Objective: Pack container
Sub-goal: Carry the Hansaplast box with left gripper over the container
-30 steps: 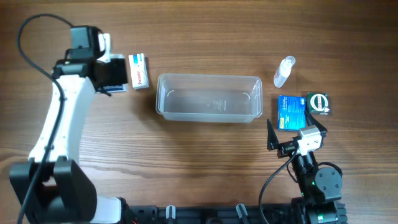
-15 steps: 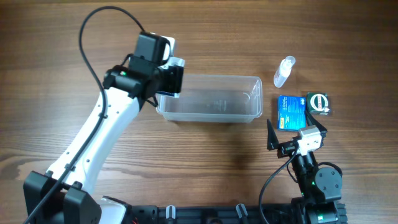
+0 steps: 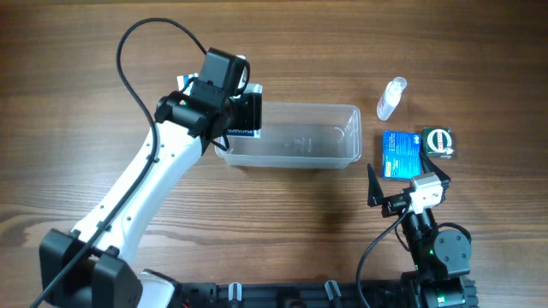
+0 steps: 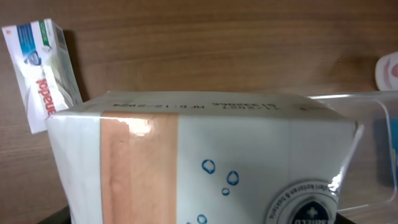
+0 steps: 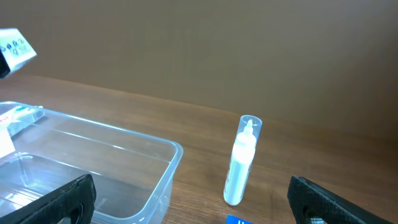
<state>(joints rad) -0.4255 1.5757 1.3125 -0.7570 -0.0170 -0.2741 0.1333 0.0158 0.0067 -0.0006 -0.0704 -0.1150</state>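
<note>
The clear plastic container (image 3: pixel 291 135) lies at the table's middle, and nothing shows inside it. My left gripper (image 3: pixel 243 111) is over its left end, shut on a white box (image 4: pixel 205 162) with a tan stripe and blue droplets. That box fills the left wrist view, with the container's rim (image 4: pixel 373 124) to its right. The box's corner (image 5: pixel 15 50) also shows in the right wrist view, above the container (image 5: pixel 93 162). My right gripper (image 3: pixel 407 182) is open and empty near the front right, facing a small clear bottle (image 5: pixel 242 162).
A white Panadol box (image 4: pixel 40 74) lies left of the container, mostly under my left arm in the overhead view (image 3: pixel 183 80). The small bottle (image 3: pixel 391 98), a blue box (image 3: pixel 400 154) and a green-and-black packet (image 3: pixel 439 141) lie right of the container.
My left arm has swung right from beside the Panadol box to over the container's left end. The right arm has not moved.
</note>
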